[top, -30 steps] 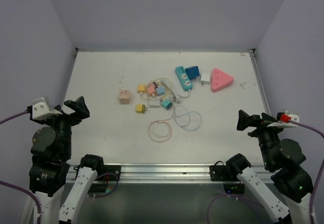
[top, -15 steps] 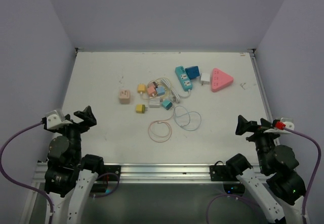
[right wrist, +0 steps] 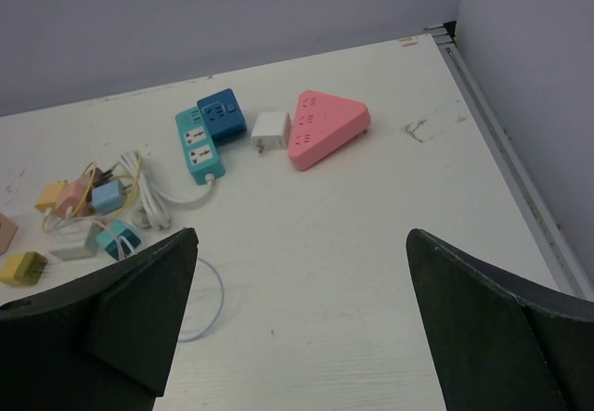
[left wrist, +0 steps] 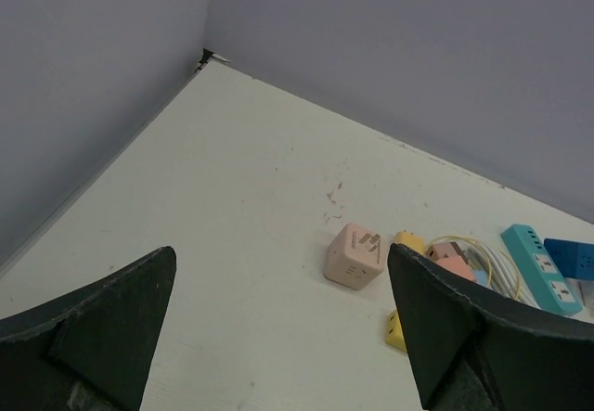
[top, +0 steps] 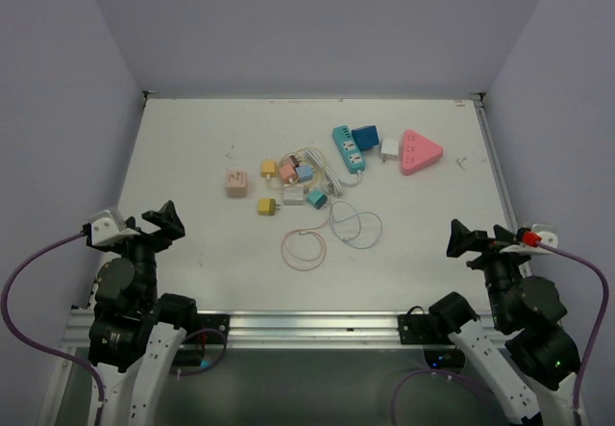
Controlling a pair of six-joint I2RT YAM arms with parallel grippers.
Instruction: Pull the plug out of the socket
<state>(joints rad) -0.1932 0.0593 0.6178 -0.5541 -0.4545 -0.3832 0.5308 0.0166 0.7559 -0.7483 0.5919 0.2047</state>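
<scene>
A white plug (top: 388, 157) lies beside a pink triangular socket (top: 420, 151) at the far right of the table; both also show in the right wrist view, the plug (right wrist: 271, 130) left of the socket (right wrist: 327, 125). A dark blue plug (top: 366, 137) sits against a teal power strip (top: 348, 149). My left gripper (top: 163, 224) is open and empty at the near left, far from them. My right gripper (top: 463, 238) is open and empty at the near right, with the pink socket well ahead of its jaws (right wrist: 302, 235).
A pink cube socket (top: 235, 182) lies mid-left, ahead of the left gripper (left wrist: 281, 253). Small yellow, pink and blue adapters with a white cord (top: 298, 171) cluster at centre. A pink cable loop (top: 304, 248) and a pale blue loop (top: 356, 224) lie nearer. Walls bound three sides.
Both arms have dropped lower and drawn back toward the near edge, then settled. Nothing on the table has moved.
</scene>
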